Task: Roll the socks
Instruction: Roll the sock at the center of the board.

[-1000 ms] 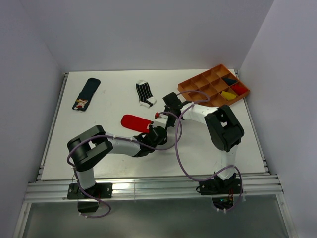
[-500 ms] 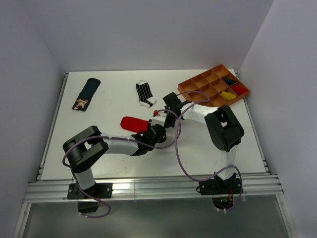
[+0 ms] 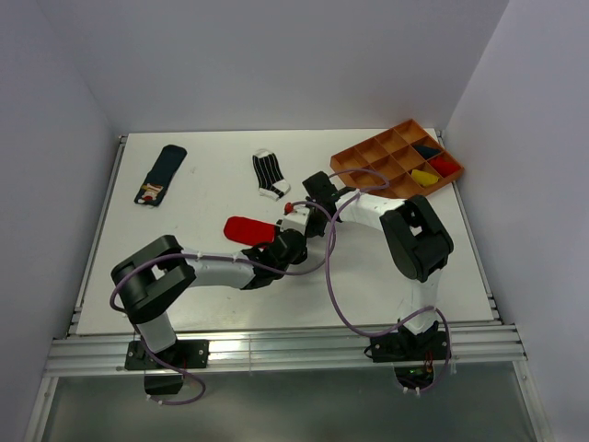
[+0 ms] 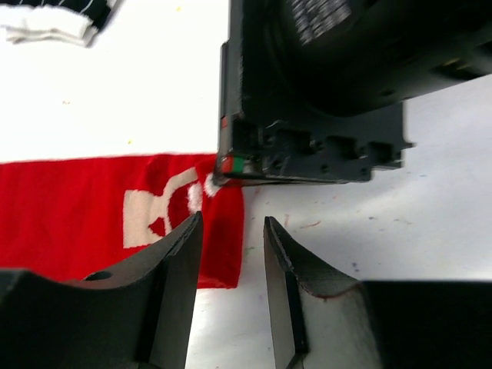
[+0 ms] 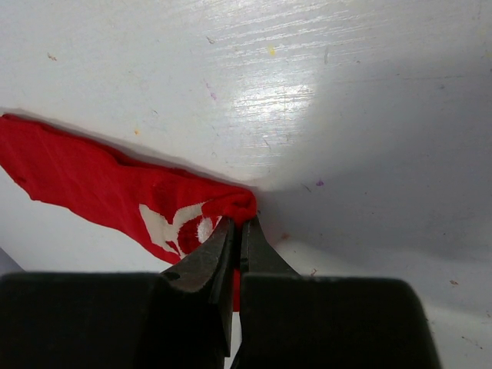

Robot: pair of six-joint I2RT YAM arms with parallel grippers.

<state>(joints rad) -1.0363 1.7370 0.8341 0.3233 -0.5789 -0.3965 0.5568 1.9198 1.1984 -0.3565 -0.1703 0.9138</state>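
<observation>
The red sock (image 3: 248,227) lies flat mid-tabletop (image 3: 184,230). It looks light, thin and limp, so it will likely bunch wherever it is pinched. Its end edge seems the sensible place to take hold for rolling. The right jaws are clenched on a gathered corner of that end, beside the white figure. The left jaws stand part open just over the same end, with the sock's edge under the gap between them, not yet gripped. The striped sock (image 3: 269,174) and navy sock (image 3: 162,174) lie well apart, farther back.
</observation>
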